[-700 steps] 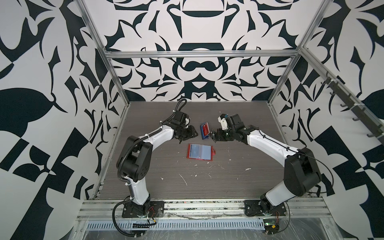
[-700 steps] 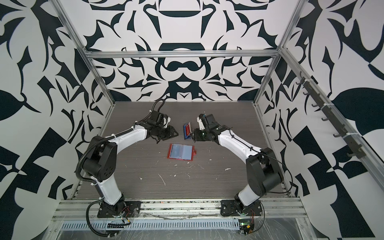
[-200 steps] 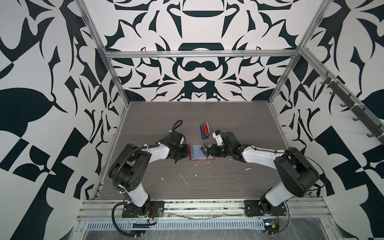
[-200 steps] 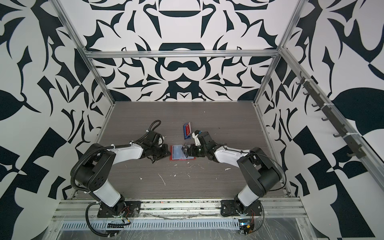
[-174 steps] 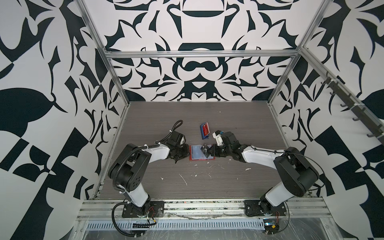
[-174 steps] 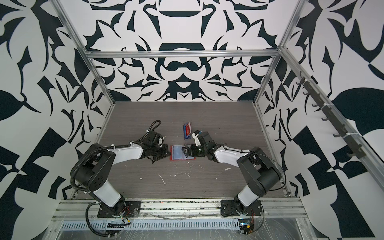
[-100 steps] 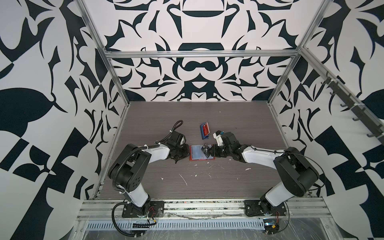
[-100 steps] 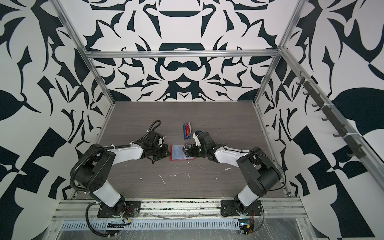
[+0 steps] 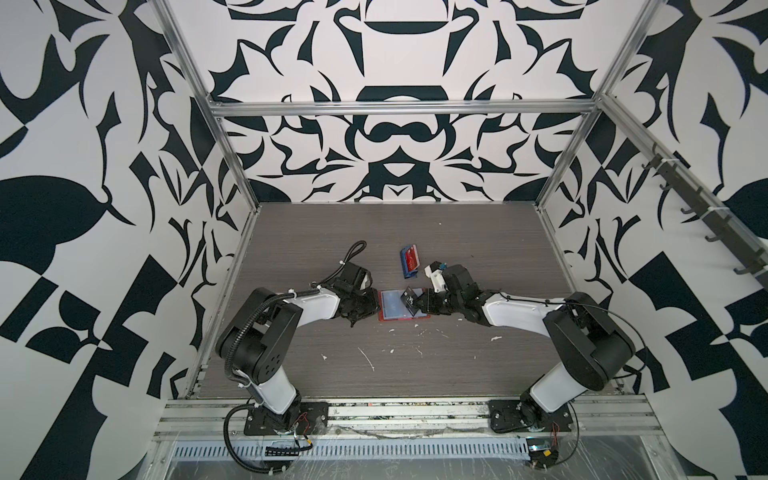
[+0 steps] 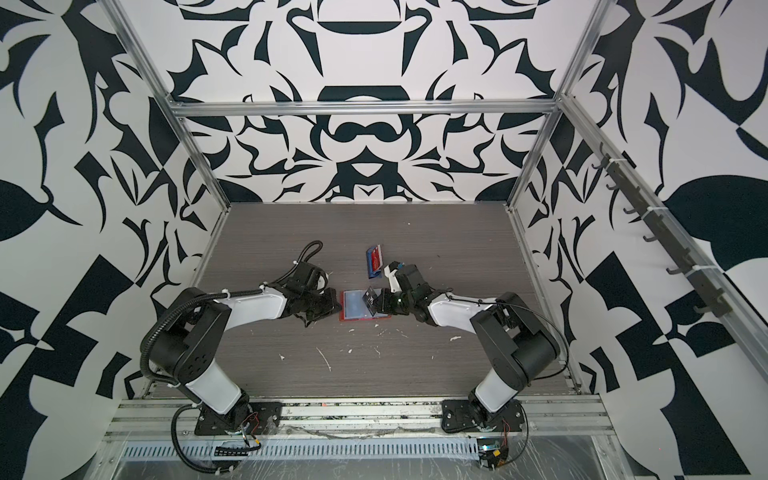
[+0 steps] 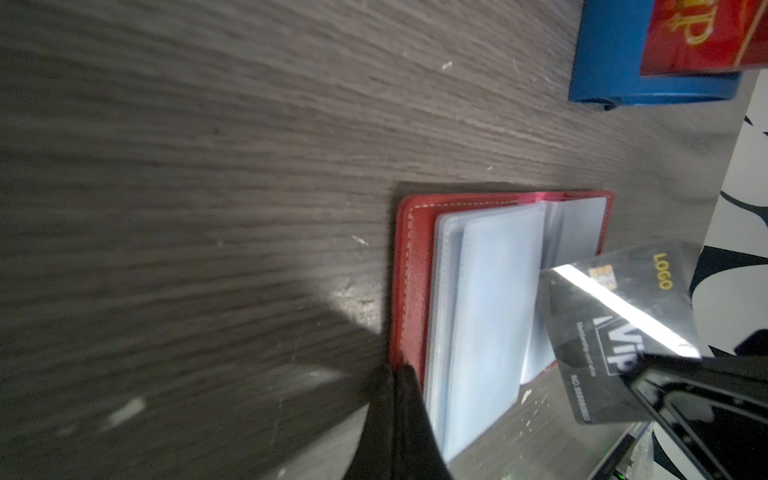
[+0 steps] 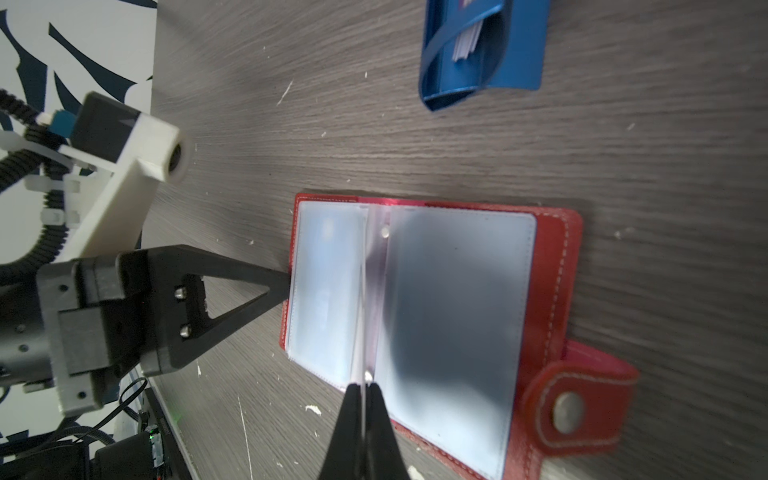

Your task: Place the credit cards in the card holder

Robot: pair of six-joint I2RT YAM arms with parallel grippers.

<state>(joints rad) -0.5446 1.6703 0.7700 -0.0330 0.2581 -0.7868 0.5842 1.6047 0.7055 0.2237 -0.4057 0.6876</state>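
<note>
Grey wood-grain worktop (image 9: 457,232) fills the floor of the cell, and it's littered: white scraps (image 9: 368,359) lie scattered across the near half, showing in both top views. Toward the back, just past centre, a blue rack (image 9: 403,266) lies on the boards, its glossy plastic side (image 11: 602,62) close up in the left wrist view, its open curved end (image 12: 519,50) in the right wrist view. Bold black-and-white patterned walls (image 9: 395,133) on three sides, aluminium frame bar (image 9: 399,109) across the back. A rail of dark hooks (image 9: 706,203) runs down the right wall. Out front, a slotted metal strip (image 9: 353,451), crinkled clear film (image 9: 415,469) below it
</note>
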